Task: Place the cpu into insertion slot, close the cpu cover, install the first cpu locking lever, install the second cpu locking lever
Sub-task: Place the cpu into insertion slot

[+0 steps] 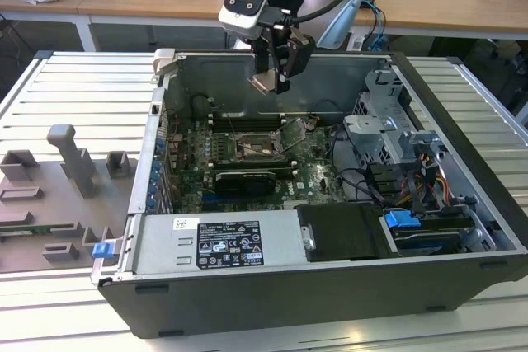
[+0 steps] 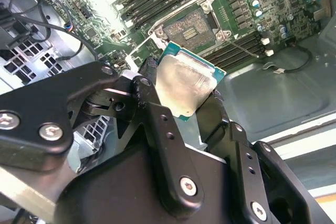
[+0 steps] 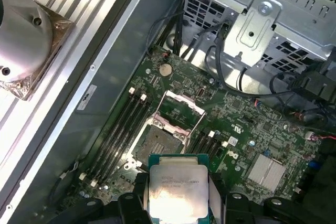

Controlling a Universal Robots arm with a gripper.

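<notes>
Apart from the DELL logo on the circuit board, no wording can be made out anywhere in the opened computer case (image 1: 289,302). A black-and-white label (image 1: 224,244) on the power supply (image 1: 279,245) carries rows of tiny print and marks, too small to read. In the first wrist view, faint engraved lines cross the face of the cpu (image 3: 177,184), a white sticker (image 3: 87,97) sits on the grey case wall (image 3: 121,61), and other white printed marks (image 3: 239,128) dot the green circuit board (image 3: 247,148), all illegible.
</notes>
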